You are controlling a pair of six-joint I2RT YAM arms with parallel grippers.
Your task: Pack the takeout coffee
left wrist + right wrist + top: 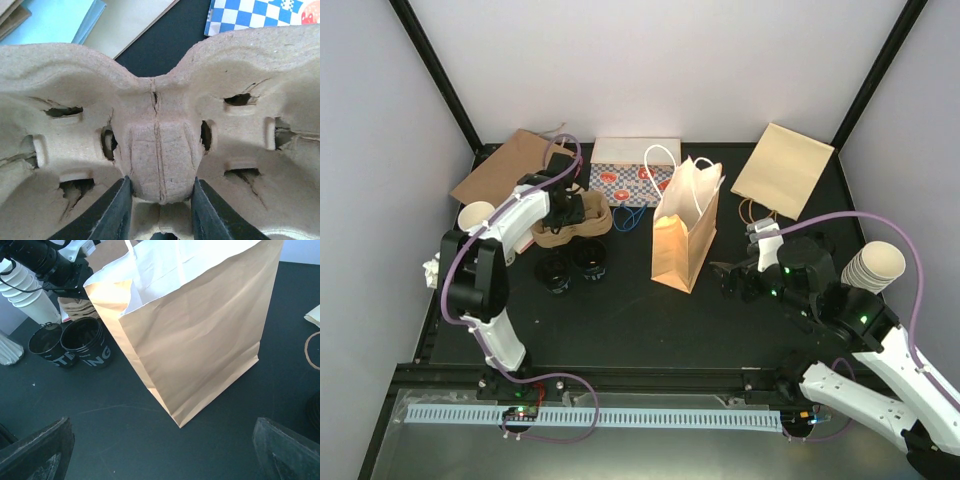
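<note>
Two takeout coffee cups, small, black and empty, stand side by side on the dark table [556, 272] [589, 258]; the right wrist view shows them at upper left [47, 342] [85, 340]. Just behind them sits the cardboard tray [570, 225]. My left gripper [565, 212] is down on it, and in the left wrist view its dark fingers [120, 210] press both sides of the tray's middle ridge [160, 150]. My right gripper [732, 275] hovers open right of the upright paper bag [685, 235], nothing between its fingers [45, 445].
The open bag [200, 325] stands mid-table with white handles. A checkered box [632, 178] lies behind it, and flat brown bags lie at back left [515, 165] and back right [782, 170]. White cup stacks stand at the right [875, 267] and left [475, 215].
</note>
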